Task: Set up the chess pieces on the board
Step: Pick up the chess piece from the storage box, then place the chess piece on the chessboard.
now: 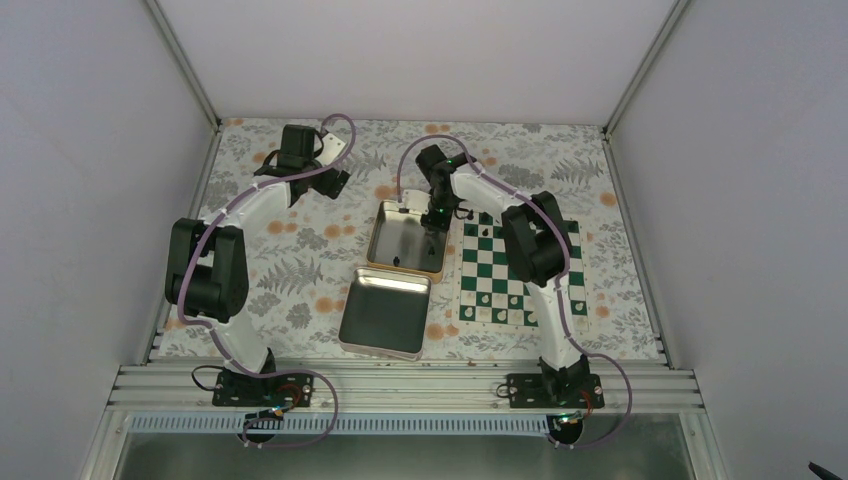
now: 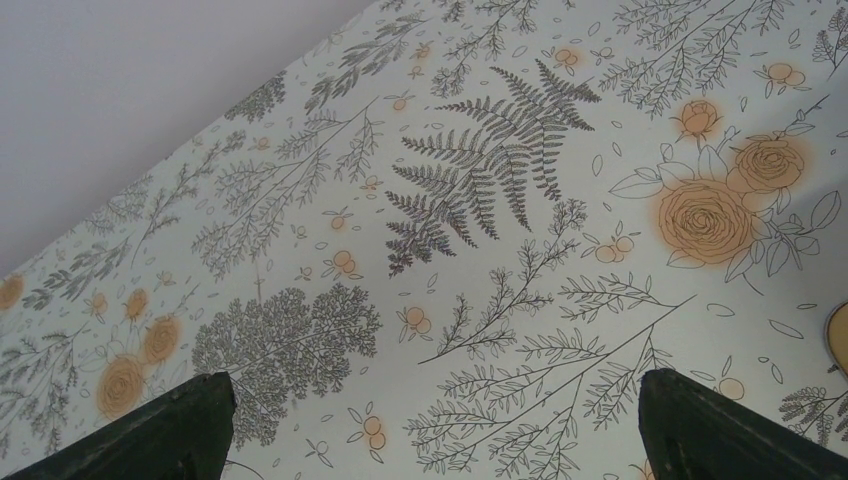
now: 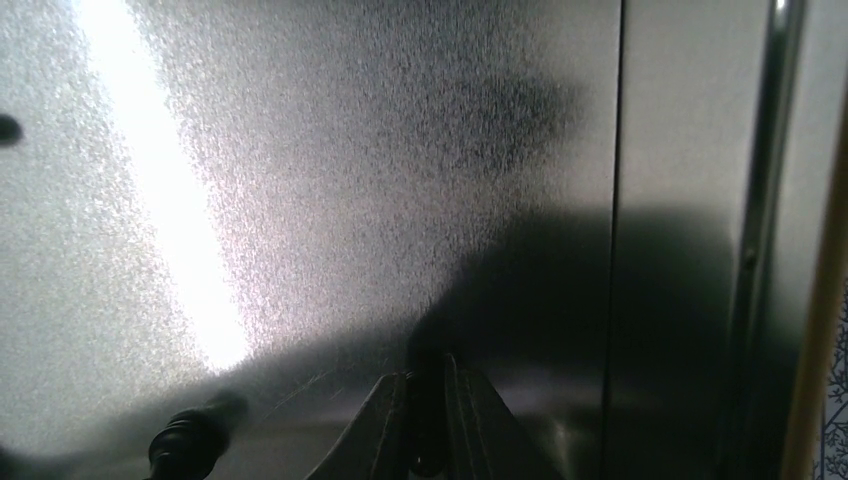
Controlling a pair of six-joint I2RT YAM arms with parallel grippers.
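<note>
Many chess pieces (image 1: 484, 231) stand at the top and bottom of the board (image 1: 490, 290), right of middle, so we have only a few left to do; our right gripper (image 3: 432, 400) is pinched narrow inside the upper tin (image 1: 400, 240), maybe on one, we cannot tell, and our left gripper (image 2: 435, 385) hangs wide open.

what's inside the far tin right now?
The right gripper, fingers nearly together, and two black chess pieces lying on the tin floor. Shadow hides whether anything sits between the fingers.
</note>
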